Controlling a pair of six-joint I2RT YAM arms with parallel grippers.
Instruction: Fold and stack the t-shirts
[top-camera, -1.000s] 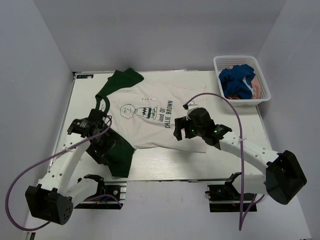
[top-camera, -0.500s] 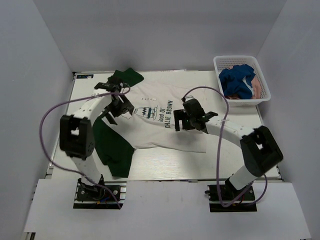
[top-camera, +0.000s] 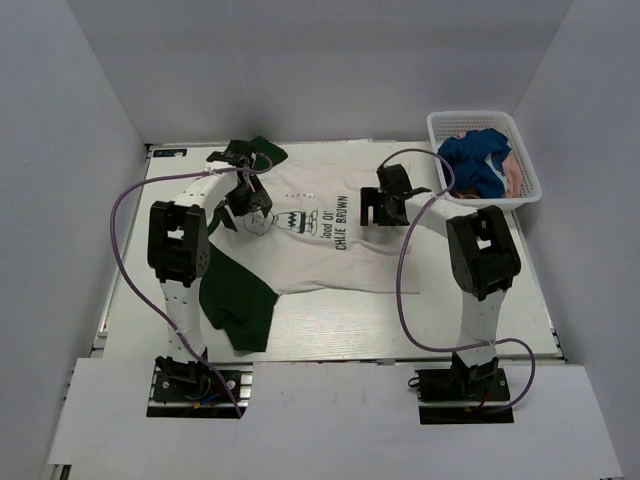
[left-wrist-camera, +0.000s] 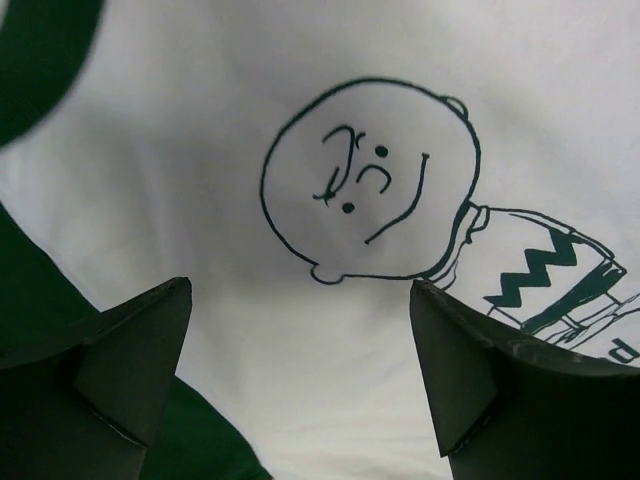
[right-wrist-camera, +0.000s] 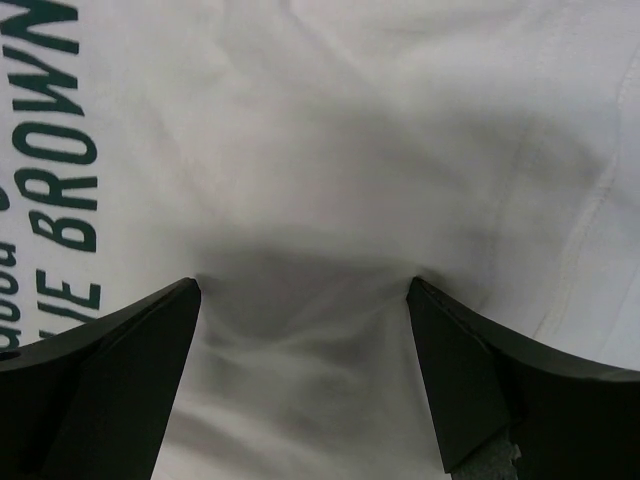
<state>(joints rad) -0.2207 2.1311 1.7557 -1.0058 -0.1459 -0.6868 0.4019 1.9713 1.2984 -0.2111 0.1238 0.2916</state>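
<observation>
The cream t-shirt (top-camera: 330, 255) with dark green sleeves lies flat on the table, print side up. My left gripper (top-camera: 250, 203) hangs open over the cartoon face (left-wrist-camera: 368, 180), close above the cloth, with nothing between its fingers (left-wrist-camera: 130, 370). The green collar (left-wrist-camera: 35, 50) shows at the top left of that view. My right gripper (top-camera: 385, 205) is open on the shirt's plain right side. Its fingertips (right-wrist-camera: 455, 350) press into the cream cloth (right-wrist-camera: 310, 150), which puckers between them. A blue shirt (top-camera: 474, 160) and a pink one (top-camera: 514, 177) lie crumpled in the basket.
The white mesh basket (top-camera: 470, 115) stands at the far right corner. One green sleeve (top-camera: 252, 154) points to the far edge, the other (top-camera: 235, 300) lies toward the near edge. Bare table (top-camera: 420, 330) shows in front of the shirt.
Both arms have stretched away from the near edge. The left gripper went from the near sleeve up to the cartoon face. The right one moved from the hem toward the far right of the shirt.
</observation>
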